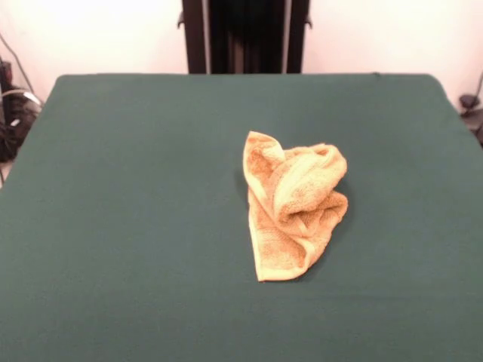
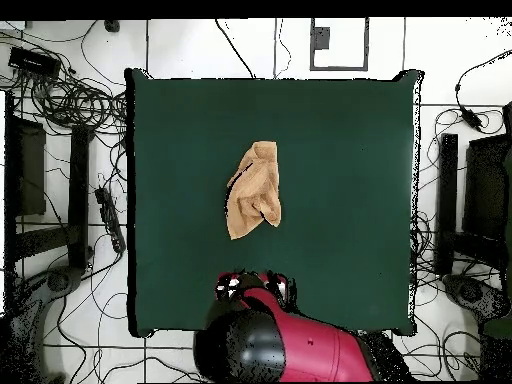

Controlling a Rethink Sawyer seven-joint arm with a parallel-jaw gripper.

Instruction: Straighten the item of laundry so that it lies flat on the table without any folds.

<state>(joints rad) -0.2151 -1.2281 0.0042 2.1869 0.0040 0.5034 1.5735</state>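
Note:
The item of laundry is an orange-tan terry towel, crumpled and folded over itself a little right of the middle of the table. Its upper part is bunched into a roll, and a flat corner points toward the front edge. No label shows. In the overhead view the towel lies near the middle of the green table. The red and black arm is drawn back over the table's edge by the robot's base. Its end with the gripper is well apart from the towel. The front view shows only the pedestal.
The black pedestal stands at the table's far side in the front view. Cables and black stands lie on the floor around the table in the overhead view.

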